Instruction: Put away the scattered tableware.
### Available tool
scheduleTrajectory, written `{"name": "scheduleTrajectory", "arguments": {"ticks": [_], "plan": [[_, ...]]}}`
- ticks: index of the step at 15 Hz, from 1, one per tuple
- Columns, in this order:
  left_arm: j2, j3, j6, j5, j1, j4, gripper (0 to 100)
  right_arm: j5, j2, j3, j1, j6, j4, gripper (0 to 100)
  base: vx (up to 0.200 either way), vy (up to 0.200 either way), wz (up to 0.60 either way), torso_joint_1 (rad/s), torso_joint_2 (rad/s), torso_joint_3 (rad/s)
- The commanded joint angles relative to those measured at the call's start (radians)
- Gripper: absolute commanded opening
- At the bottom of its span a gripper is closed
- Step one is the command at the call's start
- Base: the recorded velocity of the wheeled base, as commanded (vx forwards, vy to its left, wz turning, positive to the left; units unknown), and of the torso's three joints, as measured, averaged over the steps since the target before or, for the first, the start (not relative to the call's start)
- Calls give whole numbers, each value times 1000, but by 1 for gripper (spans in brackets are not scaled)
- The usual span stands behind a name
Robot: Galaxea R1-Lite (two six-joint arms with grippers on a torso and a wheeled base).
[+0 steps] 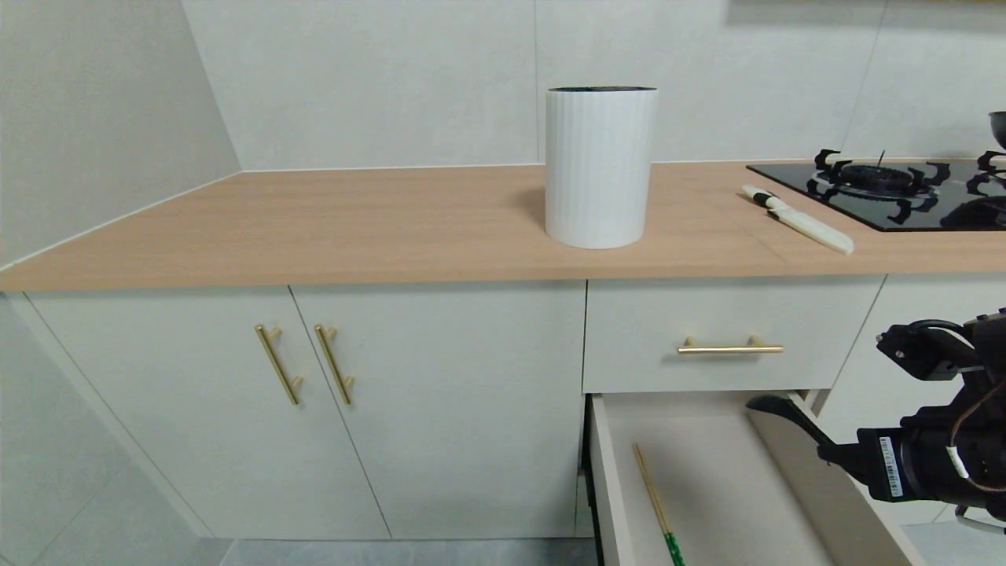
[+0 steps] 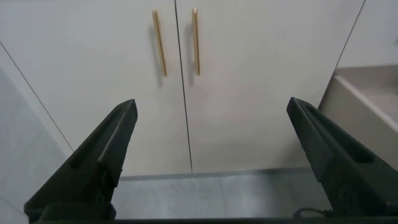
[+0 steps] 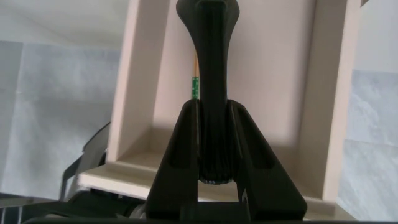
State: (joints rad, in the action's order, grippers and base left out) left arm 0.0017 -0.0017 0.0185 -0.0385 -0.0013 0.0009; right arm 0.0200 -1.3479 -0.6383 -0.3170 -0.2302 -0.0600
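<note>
Black utensil [image 3: 214, 62] over open drawer [image 1: 609, 472]; wooden counter [image 1: 354, 228] above bears canister [image 1: 601, 169], knife [image 1: 802, 222].

Bright, even light; faint shadow nr canister [image 1: 601, 169]; left claw [image 2: 211, 107] fairly sharp, bkgd soft.

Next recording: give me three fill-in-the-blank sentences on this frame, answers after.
The right gripper holds a black utensil above the open ____.
The knife lies on the counter between the white holder and the ____.
The jaws of the left gripper stand ____.
Missing words: drawer; stove; open.
</note>
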Motion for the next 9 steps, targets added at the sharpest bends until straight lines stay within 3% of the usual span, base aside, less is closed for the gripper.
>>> {"name": "scheduleTrajectory", "arguments": {"ticks": [1,5,9], "plan": [[0,0,0,0,0,1,100,0,-2,2,-1,0,0,0,0,0,0,-149,456,305],[0,0,0,0,0,1,100,-2,-7,16,-1,0,11,0,0,0,0,-115,405,286],[0,0,0,0,0,1,100,-2,-13,19,-1,0,11,0,0,0,0,-20,76,49]]}}
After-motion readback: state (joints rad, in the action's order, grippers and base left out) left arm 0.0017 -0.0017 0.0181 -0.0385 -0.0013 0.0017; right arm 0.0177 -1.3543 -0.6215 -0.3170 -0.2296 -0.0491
